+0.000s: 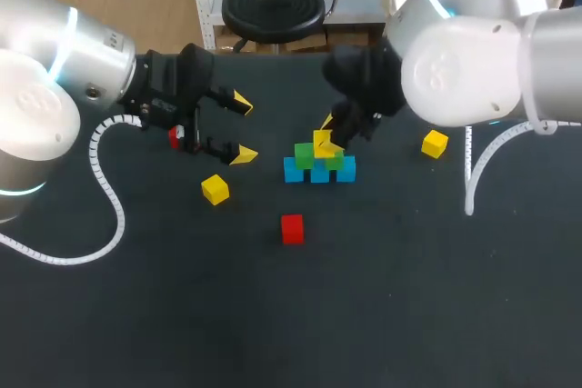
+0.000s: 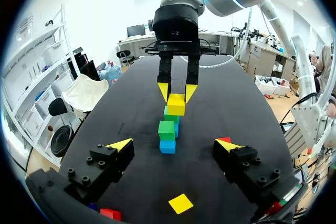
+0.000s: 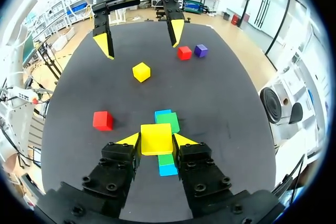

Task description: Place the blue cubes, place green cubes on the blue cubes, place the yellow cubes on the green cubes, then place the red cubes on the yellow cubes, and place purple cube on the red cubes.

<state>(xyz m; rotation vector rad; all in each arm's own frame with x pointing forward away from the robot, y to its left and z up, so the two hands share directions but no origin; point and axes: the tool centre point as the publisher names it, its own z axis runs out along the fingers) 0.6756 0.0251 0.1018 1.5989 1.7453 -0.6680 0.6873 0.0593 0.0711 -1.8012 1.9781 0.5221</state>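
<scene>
A: Right hand (image 3: 156, 140) is pinching a yellow cube (image 3: 156, 139), one fingertip on each side, right over the pile.
B: What's under it?
A: Three blue cubes (image 1: 319, 173) in a row on the table (image 1: 409, 297), with two green cubes (image 1: 304, 154) on top of them. My yellow one sits at the top of the green layer. I can't tell if it's actually resting on them.
B: And the left hand?
A: Left hand (image 1: 242, 128) is spread wide with nothing in it, hanging over the table at 10 o'clock from the pile in the head view.
B: Loose pieces?
A: Taking the pile as the dial's centre: a red cube (image 1: 292, 228) at about 7 o'clock, a second yellow cube (image 1: 215, 189) near 9, and a third yellow cube (image 1: 435, 144) at 3, well apart. A second red cube (image 1: 174, 137) peeks out behind the left hand. From the right wrist I see the purple cube (image 3: 200, 51) just beside it.
</scene>
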